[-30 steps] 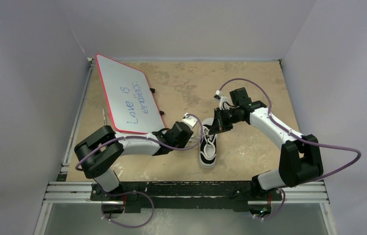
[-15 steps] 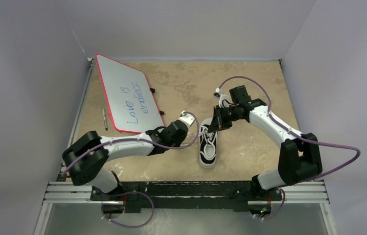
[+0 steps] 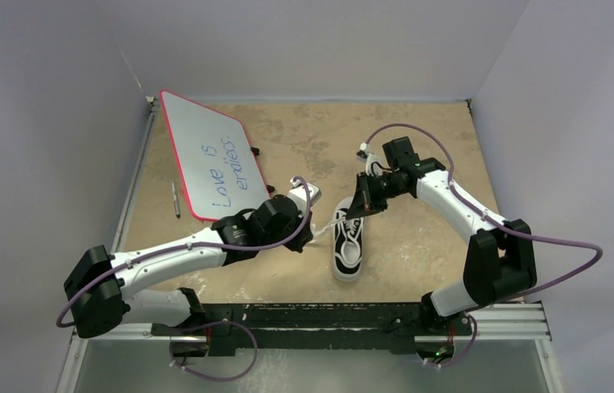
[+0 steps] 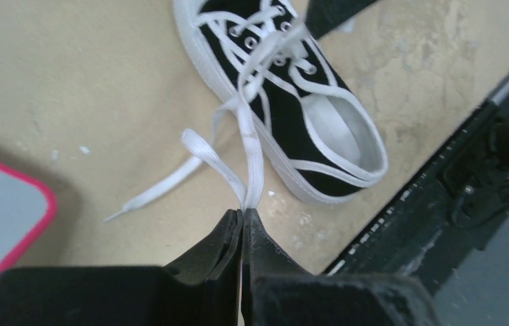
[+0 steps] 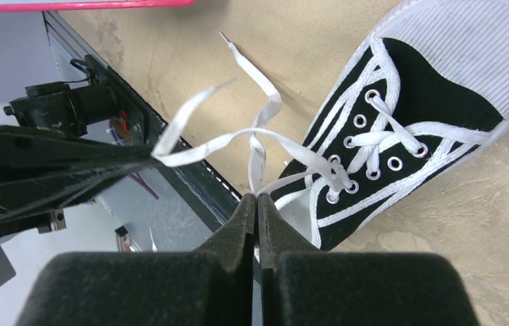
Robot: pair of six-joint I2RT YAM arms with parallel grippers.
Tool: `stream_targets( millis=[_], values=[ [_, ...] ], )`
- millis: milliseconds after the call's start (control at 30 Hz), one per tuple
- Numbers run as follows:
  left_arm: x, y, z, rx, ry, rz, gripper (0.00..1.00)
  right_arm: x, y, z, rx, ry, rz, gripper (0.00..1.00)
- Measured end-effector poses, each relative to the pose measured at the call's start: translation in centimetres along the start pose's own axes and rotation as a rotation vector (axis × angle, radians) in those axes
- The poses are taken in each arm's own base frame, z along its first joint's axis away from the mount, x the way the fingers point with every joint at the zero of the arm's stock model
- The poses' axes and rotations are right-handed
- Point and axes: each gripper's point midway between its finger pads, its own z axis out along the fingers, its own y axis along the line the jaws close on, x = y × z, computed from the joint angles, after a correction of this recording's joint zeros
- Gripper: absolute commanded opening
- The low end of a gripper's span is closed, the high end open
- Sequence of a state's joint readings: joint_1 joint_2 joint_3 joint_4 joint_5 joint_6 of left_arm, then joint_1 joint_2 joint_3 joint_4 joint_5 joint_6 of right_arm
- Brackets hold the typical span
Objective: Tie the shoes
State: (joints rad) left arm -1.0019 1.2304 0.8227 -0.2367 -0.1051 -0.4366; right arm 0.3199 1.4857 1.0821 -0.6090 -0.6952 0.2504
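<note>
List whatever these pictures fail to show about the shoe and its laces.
- Left wrist view: the top edge cuts off the shoe toe; the left gripper hides how much lace it pinches.
- Right wrist view: the right gripper hides the heel; whether the crossed strands form a knot is unclear.
- Top view: the lace is too thin to trace, and the arms cover both grips.

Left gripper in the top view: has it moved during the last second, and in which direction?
Yes. The left gripper, shut on a lace, drew mainly upward.
</note>
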Motion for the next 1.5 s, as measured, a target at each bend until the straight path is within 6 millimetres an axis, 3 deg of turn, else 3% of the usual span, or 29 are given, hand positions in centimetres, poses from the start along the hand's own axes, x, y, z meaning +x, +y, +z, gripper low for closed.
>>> stream_targets(
  millis=[100,267,400,567,733,1000,1200,1367,1500],
  values=[
    [0.6,-1.6,-0.2,0.074,0.033,-0.055,0.00,-0.4,0.3,-0.2,0.005,-0.003,0.014,0.00],
    [-0.1,-5.3,0.1,0.252,-0.006,-0.178,0.00,-1.0,0.2,0.1,0.010,0.015,0.048,0.00],
    [-0.6,-8.3,1.5,0.386,-0.010,-0.282,0.00,-0.9,-0.1,0.4,0.014,0.034,0.071,0.00],
    [0.3,-10.3,3.6,0.453,0.057,-0.323,0.00,-0.8,-0.2,0.5,0.015,0.038,0.075,0.00],
    [-0.9,-11.8,4.6,0.513,0.053,-0.324,0.00,-0.8,-0.3,0.6,0.016,0.042,0.074,0.00],
    [-3.9,-14.2,4.1,0.649,-0.045,-0.295,0.02,-0.9,-0.3,0.7,0.016,0.048,0.063,0.00],
    [-2.3,-14.5,6.7,0.676,-0.016,-0.282,0.04,-0.8,-0.2,0.6,0.009,0.054,0.046,0.00],
    [-1.4,-14.9,8.0,0.716,-0.013,-0.320,0.12,-1.0,-0.3,0.7,0.010,0.059,0.037,0.00],
    [-2.1,-15.4,7.7,0.749,-0.043,-0.316,0.28,-1.0,-0.4,0.8,0.009,0.064,0.036,0.00]
  ],
)
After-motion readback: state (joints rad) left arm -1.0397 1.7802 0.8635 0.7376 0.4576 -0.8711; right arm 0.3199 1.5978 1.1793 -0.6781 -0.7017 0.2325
